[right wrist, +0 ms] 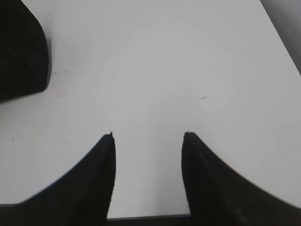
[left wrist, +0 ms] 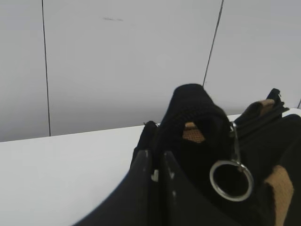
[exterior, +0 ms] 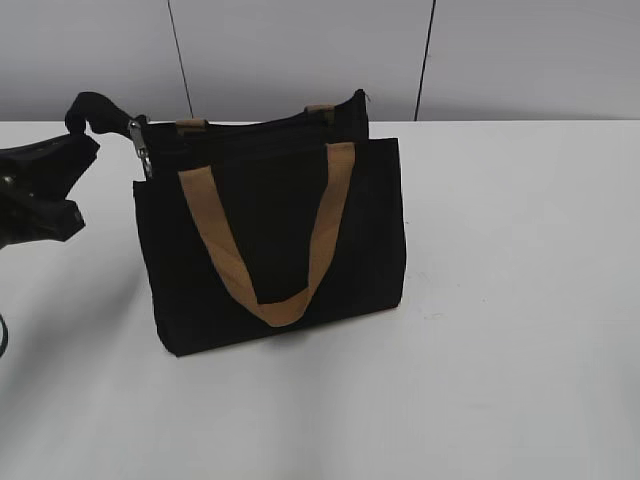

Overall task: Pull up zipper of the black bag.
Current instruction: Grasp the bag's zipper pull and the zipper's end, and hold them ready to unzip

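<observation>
Your left fingers (left wrist: 157, 172) sit nearly closed beside the silver ring-ended zipper pull (left wrist: 231, 180) of the rectangular black fabric bag (exterior: 275, 240), while your right fingers (right wrist: 148, 136) sit partly open over the white counter (right wrist: 155, 70).

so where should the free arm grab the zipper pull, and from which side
Best bet is the round ring at the end of the silver pull. It hangs loose below the slider at the black bag's left end, just beside the left gripper, whose fingers look nearly closed near the fabric end tab. Coming from the right, pinching the ring flat across its faces, seems easiest. The right gripper is open over bare table.
</observation>
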`<state>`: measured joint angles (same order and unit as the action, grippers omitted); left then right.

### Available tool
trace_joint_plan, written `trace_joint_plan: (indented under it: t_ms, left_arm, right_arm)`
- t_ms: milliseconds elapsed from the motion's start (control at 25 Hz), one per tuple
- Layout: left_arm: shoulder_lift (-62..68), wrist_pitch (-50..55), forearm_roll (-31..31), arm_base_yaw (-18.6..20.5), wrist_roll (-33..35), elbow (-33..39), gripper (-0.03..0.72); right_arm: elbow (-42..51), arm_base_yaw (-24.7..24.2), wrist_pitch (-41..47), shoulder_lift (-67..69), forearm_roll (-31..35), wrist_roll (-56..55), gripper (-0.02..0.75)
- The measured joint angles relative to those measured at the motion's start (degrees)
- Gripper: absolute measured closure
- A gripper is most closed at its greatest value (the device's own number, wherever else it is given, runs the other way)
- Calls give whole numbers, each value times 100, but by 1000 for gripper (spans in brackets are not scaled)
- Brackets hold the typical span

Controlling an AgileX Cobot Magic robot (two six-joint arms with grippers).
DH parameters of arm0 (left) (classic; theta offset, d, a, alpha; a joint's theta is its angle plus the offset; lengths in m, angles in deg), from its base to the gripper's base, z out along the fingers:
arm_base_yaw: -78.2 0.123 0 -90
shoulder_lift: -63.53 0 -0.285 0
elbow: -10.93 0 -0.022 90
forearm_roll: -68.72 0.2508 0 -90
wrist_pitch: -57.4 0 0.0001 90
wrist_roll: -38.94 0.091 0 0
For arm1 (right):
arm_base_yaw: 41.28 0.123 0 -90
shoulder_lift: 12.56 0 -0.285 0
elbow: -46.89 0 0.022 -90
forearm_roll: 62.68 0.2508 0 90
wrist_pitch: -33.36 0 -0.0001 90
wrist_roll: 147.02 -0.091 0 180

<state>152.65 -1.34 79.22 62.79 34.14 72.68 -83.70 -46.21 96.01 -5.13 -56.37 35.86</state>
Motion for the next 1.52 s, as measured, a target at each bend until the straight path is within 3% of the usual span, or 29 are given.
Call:
trace_joint_plan:
  t_ms: [360,640,920,1160,1520]
  left_arm:
    - [-169,52,6,0,-239,-109,676]
    - [-169,97,24,0,-378,-216,676]
    - [-169,342,111,0,-377,-507,676]
    - [-169,378,248,0,-377,-519,676]
    - [-171,390,281,0,-383,-519,676]
  right_arm:
    - [0,0,-68,381,408,133,375]
    - [-85,242,-777,1906,2137,2295,375]
    - [-189,1028,-1664,4018,3801,4333,375]
    - [-1053,2145,-2351,6233,5024,6242,375]
    - [-3109,3304,-2718,8783,5627,7775,375]
